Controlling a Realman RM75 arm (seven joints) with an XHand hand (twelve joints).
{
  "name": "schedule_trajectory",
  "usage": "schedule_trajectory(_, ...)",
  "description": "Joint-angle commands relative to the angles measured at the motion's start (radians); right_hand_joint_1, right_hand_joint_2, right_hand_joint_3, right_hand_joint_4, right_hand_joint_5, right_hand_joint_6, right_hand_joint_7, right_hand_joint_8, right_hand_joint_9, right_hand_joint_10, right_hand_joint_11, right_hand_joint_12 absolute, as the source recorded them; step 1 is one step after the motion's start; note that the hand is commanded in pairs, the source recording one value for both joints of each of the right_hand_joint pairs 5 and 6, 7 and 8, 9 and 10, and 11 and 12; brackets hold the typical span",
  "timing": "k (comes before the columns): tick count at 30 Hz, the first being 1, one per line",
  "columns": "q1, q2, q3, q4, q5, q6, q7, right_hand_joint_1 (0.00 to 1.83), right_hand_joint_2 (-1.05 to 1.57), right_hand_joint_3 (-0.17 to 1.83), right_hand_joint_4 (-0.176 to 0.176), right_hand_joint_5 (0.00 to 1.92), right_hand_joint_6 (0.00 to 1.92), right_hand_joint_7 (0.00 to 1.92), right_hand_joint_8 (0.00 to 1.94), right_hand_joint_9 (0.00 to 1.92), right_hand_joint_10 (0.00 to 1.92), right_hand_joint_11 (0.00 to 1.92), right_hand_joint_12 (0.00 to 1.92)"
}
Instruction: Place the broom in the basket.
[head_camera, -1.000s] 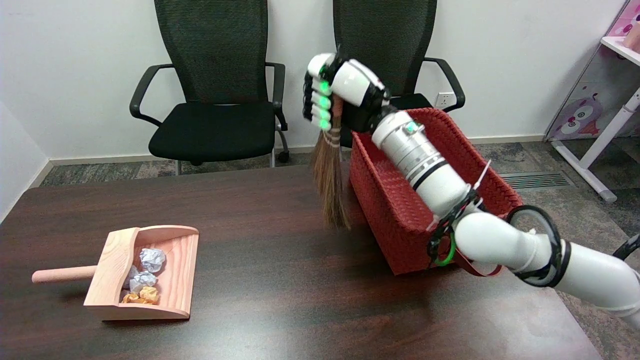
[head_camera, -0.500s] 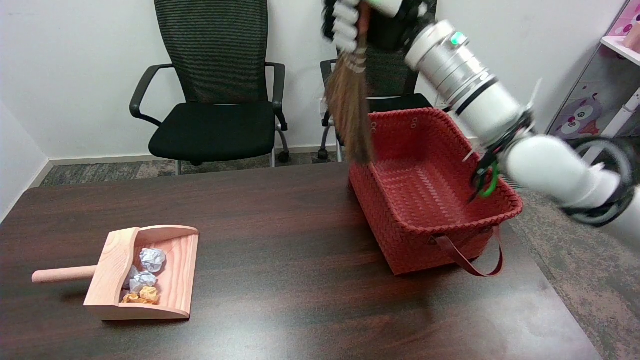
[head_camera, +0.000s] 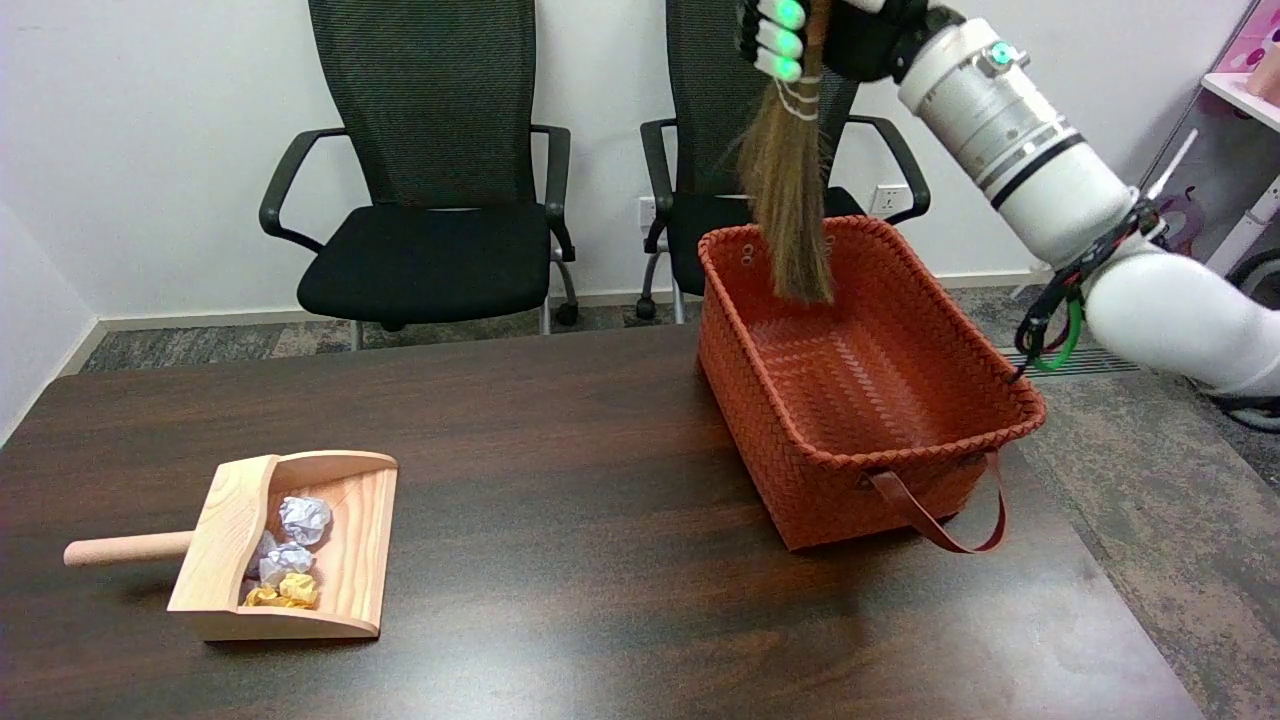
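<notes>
The robot hand (head_camera: 800, 30) is sitting at the top edge of the pic, partly cut off, w/ its fingers (head_camera: 782, 40) wrapping round the top of the broom (head_camera: 788, 190) and clamping it. The broom is hanging bristles-down, nearly upright, and its tips are showing in front of the far inner wall of the basket (head_camera: 800, 470), over the back-left part of the opening. Can't tell whether the tips are dipping below the rim or just hovering above it; they aren't touching the basket floor. The white arm (head_camera: 1030, 140) is reaching in from the right, passing above the basket's right side.

The basket is a red woven one w/ a brown strap handle (head_camera: 940, 520) drooping at its near side, and it's standing on the right part of the dark wood surface (head_camera: 560, 500).

Well apart, at the surface's left, a wooden dustpan (head_camera: 290, 540) is lying w/ its handle pointing left. Inside it, crumpled paper balls (head_camera: 290, 560) are sitting: white and greyish ones plus a yellow-orange one.

Behind the surface, two black office chairs (head_camera: 430, 180) are standing against a white wall.
</notes>
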Motion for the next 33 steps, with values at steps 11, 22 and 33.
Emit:
schedule_trajectory(11, -0.096, -0.154, -0.445, 0.634, -0.537, 0.725, 0.777, 0.89, 1.22, 1.75, -0.017, 1.92, 1.92, 1.92, 1.92, 1.92, 1.92, 1.92, 1.92)
schedule_trajectory(22, -0.151, -0.269, -0.451, 0.875, -0.659, 0.805, 0.893, 0.91, 1.25, 1.71, -0.002, 1.92, 1.92, 1.92, 1.92, 1.92, 1.92, 1.92, 1.92)
schedule_trajectory(33, -0.143, -0.254, -0.44, 0.863, -0.867, 0.774, 0.966, 0.91, 1.35, 1.59, -0.001, 1.92, 1.92, 1.92, 1.92, 1.92, 1.92, 1.92, 1.92)
